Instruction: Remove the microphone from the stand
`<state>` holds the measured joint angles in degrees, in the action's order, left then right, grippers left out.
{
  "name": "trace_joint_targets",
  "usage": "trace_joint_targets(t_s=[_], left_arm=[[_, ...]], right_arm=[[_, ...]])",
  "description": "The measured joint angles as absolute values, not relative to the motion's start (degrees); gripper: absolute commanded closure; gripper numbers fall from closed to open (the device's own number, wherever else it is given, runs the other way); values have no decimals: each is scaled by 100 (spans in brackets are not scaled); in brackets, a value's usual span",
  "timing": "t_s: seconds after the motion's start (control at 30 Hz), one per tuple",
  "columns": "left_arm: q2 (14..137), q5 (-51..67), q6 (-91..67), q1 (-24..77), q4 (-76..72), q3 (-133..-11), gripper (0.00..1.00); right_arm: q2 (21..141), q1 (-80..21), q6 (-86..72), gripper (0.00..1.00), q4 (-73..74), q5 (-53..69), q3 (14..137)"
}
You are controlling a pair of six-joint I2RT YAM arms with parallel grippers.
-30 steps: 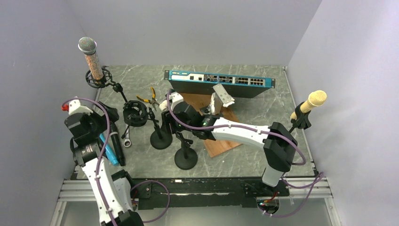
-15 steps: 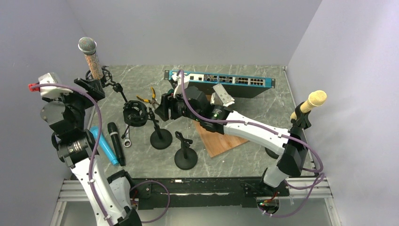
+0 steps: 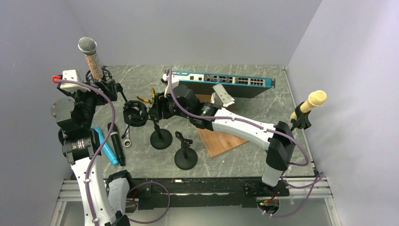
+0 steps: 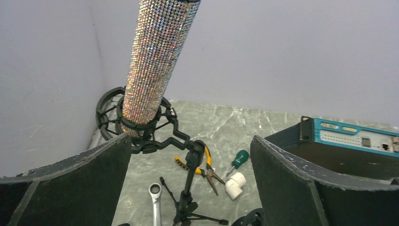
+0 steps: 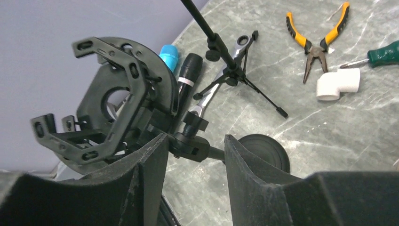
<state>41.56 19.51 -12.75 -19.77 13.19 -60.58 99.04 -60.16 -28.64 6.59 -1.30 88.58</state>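
A glitter-bodied microphone (image 3: 94,63) with a silver mesh head stands upright in a black shock mount (image 3: 99,78) on a tripod stand at the back left. My left gripper (image 3: 102,87) is open just in front of the mount. In the left wrist view the microphone (image 4: 157,61) and mount (image 4: 136,125) sit beyond and up-left of the gap between the open fingers (image 4: 70,181). My right gripper (image 3: 157,106) is open. Its fingers (image 5: 249,174) straddle the joint (image 5: 195,146) of a stand with an empty shock mount (image 5: 113,108).
A blue microphone (image 3: 106,146) and a black microphone (image 3: 116,141) lie at the left, beside a wrench (image 3: 126,136). Pliers (image 3: 149,99), two round-base stands (image 3: 161,140) (image 3: 186,159), a wooden board (image 3: 221,140) and a network switch (image 3: 221,82) are mid-table. A yellow foam microphone (image 3: 311,102) stands at right.
My left arm has risen from beside the lying microphones and swung its gripper up to the glitter microphone's mount. My right gripper has moved back and left to the empty mount's stand.
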Motion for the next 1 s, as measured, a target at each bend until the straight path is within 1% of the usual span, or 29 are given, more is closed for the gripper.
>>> trace_joint_targets(t_s=[0.2,0.5,0.73,1.0], left_arm=[[4132,1669,-1039,-1977,1317,-5977,1],[4084,1253,-965,-1994,1505,-5846,1],[4058,980,-972,-2058,1702,-5833,1],[4064,871,-1037,-2237,1802,-5817,1]], right_arm=[[10009,-6018,-2917,60,663,-73,8858],[10038,-6020,-3033,66,338,10,8700],[9931,-6027,-3127,70,-12,40,8213],[9931,-6055,-3177,69,-211,38,7964]])
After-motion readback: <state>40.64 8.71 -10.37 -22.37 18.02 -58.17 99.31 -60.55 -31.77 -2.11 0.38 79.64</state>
